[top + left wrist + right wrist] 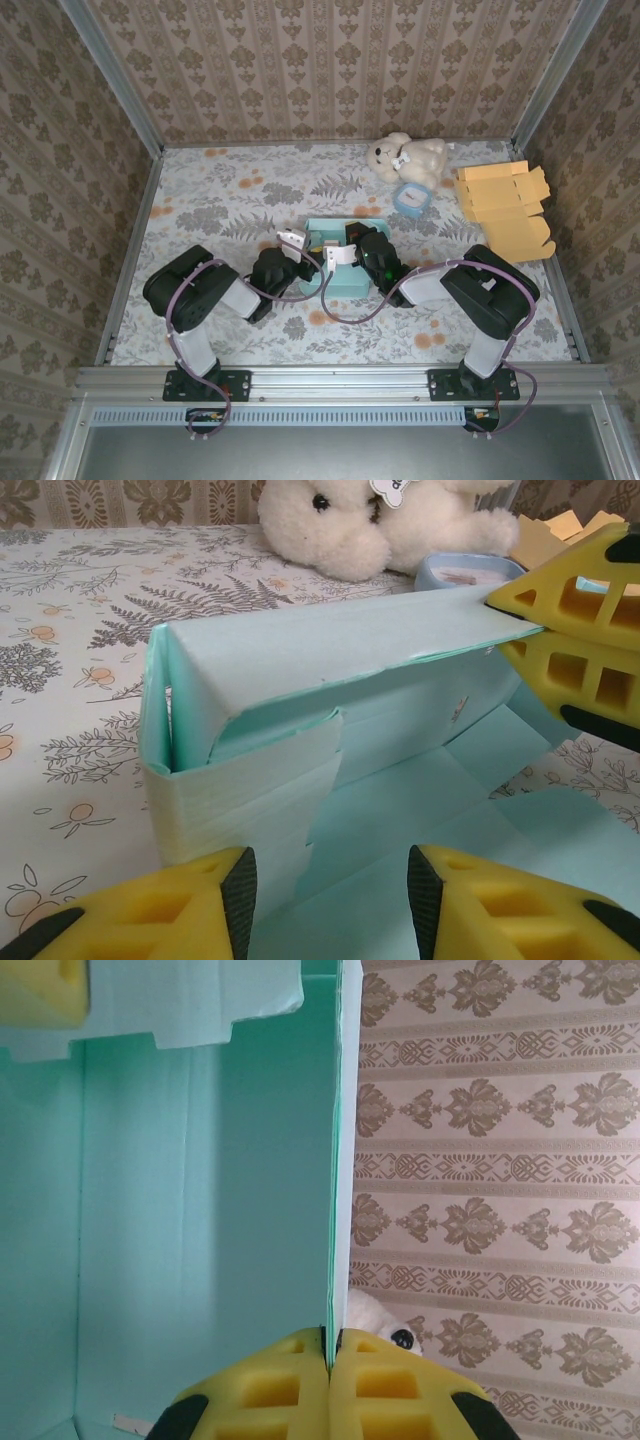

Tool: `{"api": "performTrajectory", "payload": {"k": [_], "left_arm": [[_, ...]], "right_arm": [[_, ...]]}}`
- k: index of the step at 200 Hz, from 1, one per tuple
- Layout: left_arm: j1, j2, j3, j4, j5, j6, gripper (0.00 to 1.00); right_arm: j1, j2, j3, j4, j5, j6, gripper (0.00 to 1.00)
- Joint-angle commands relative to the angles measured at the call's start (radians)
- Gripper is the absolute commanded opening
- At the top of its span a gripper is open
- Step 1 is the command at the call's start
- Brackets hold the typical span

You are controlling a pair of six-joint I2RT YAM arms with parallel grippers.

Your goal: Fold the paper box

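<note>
The paper box (345,285) is light turquoise and half folded, lying at the table's middle between both arms. In the left wrist view its long wall (300,670) stands up with a folded end flap at the left. My left gripper (332,890) is open, its pads apart just in front of that end flap and over the box floor, with nothing between them. My right gripper (328,1345) is shut on the top edge of the upright wall (200,1210). From the left wrist view, its yellow fingers (580,630) pinch the wall's right end. From above, the left gripper (292,240) and right gripper (340,250) meet over the box.
A white teddy bear (408,157) lies behind the box, with a small round blue container (410,198) beside it. A single unfolded orange cardboard box (505,205) sits at the right rear. Patterned walls and metal rails enclose the table.
</note>
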Motion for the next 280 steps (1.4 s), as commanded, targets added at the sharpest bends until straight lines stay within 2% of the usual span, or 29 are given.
{"api": "performTrajectory", "payload": {"k": [1,27,61,77,96,124,147,177,201,280], "left_arm": [[0.018,-0.007,0.038,0.075,-0.037,0.028,0.47],[0.018,0.014,0.052,0.075,-0.080,0.045,0.43],[0.020,0.016,0.059,0.075,-0.096,0.060,0.31],[0.018,-0.004,0.040,0.077,-0.058,0.050,0.32],[0.018,-0.043,0.006,0.075,-0.020,0.044,0.39],[0.030,-0.108,-0.068,0.073,-0.073,0.027,0.39],[0.076,-0.169,-0.136,0.068,-0.069,-0.004,0.39],[0.127,-0.246,-0.227,0.067,-0.015,-0.022,0.39],[0.149,-0.259,-0.201,0.005,0.076,0.016,0.39],[0.220,-0.099,-0.075,0.063,0.237,0.029,0.41]], "right_arm": [[0.015,0.041,-0.032,-0.152,-0.085,0.023,0.00],[0.015,0.035,-0.036,-0.154,-0.093,0.030,0.00],[0.014,0.042,-0.032,-0.156,-0.096,0.034,0.00],[0.012,0.050,-0.032,-0.144,-0.088,0.048,0.00],[0.002,0.057,-0.032,-0.134,-0.089,0.066,0.00],[-0.003,0.062,-0.033,-0.118,-0.084,0.069,0.00],[-0.003,0.052,-0.037,-0.120,-0.089,0.081,0.00],[-0.004,0.052,-0.035,-0.120,-0.089,0.081,0.00],[-0.003,0.062,-0.036,-0.111,-0.093,0.079,0.00],[-0.002,0.062,-0.041,-0.101,-0.096,0.080,0.00]]}}
